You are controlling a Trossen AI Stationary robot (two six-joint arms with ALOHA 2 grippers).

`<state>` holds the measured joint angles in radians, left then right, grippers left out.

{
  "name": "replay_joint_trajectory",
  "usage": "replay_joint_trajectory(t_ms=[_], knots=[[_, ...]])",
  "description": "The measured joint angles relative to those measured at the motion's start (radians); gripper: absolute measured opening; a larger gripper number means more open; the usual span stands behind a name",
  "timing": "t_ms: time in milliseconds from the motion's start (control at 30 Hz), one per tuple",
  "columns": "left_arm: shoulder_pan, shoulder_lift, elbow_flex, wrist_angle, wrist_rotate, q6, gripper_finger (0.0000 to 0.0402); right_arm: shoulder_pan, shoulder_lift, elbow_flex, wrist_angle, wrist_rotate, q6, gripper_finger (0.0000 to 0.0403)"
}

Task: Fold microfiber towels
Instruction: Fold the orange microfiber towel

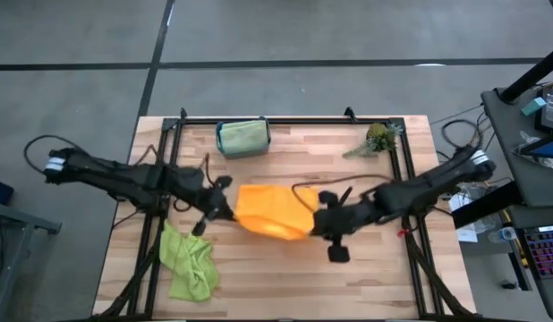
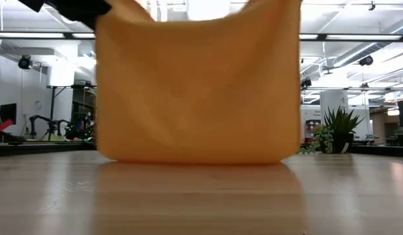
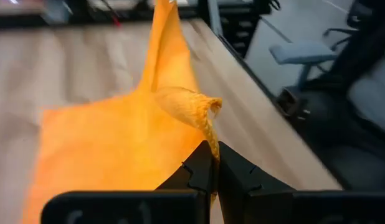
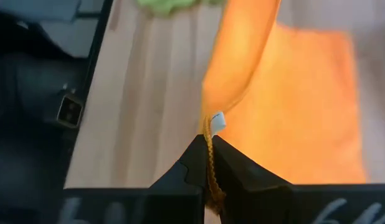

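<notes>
An orange microfiber towel (image 1: 272, 213) hangs between my two grippers over the middle of the wooden table. In the low view the orange towel (image 2: 198, 91) hangs like a curtain, and its lower edge (image 2: 188, 158) reaches the table top. My left gripper (image 1: 221, 213) is shut on the towel's left upper corner. My right gripper (image 1: 319, 220) is shut on the right one. A lime green towel (image 1: 189, 263) lies crumpled on the table near the front left. A pale green towel (image 1: 242, 137) sits in a teal bin (image 1: 221, 141) at the back. My left gripper (image 3: 214, 149) pinches a bunched corner of the orange towel (image 3: 205, 115) between its two fingers. It comes from the table's left, slanting down. The cloth runs away from the fingers toward the other gripper and falls to the table. My right gripper (image 4: 208, 142) pinches the towel's hemmed edge at a corner (image 4: 209, 132), just beside a small white tag (image 4: 217, 122). It comes from the table's right, slanting down. The cloth hangs below the fingers, with its top edge sagging a little between the two holds.
A small plant sprig (image 1: 377, 139) lies at the back right. Black frame rails (image 1: 411, 179) run along the table's left, right and far edges. Bare wood (image 1: 348, 286) shows at the front right.
</notes>
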<state>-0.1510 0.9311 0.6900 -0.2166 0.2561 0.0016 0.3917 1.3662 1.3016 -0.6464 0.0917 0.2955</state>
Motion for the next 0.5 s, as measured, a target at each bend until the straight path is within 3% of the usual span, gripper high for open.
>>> replay_joint_trajectory(t_ms=[333, 500], knots=[[-0.254, 0.247, -0.014, 0.106, -0.021, -0.268, 0.0000, 0.082, 0.198, 0.000, 0.134, -0.185, 0.238, 0.0008], [-0.325, 0.410, -0.015, 0.111, -0.027, -0.368, 0.0000, 0.103, 0.279, 0.000, 0.208, -0.245, 0.318, 0.0008]])
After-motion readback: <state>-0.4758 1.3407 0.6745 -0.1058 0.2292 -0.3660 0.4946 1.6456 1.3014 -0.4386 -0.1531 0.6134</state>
